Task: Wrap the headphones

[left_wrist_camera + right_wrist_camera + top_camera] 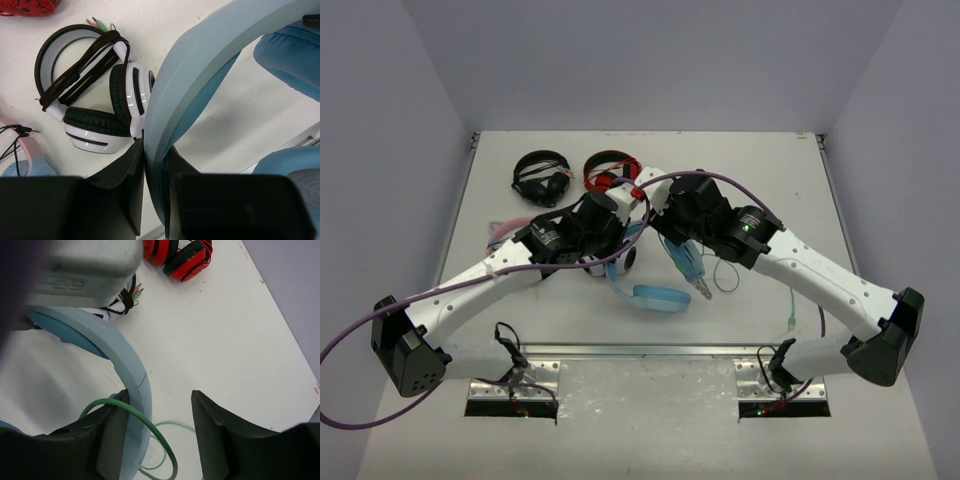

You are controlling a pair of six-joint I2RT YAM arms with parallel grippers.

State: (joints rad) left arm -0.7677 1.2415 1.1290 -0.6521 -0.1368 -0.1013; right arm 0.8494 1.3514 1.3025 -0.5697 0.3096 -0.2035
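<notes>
The headphones (pixel 658 297) were all light blue, with a padded headband (pixel 200 75) and big oval cups (pixel 292 50). They sat near the middle of the desk, the headband lifted and pinched in the left gripper (pixel 155 155). Their thin pale green cable (pixel 150 426) trailed in loose curls toward the right edge

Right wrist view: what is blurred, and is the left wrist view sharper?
Right wrist view: the grey body at top left is blurred, the red headphones sharp; left wrist view: sharper, the white-and-black headphones crisp, glare on one cup.
</notes>
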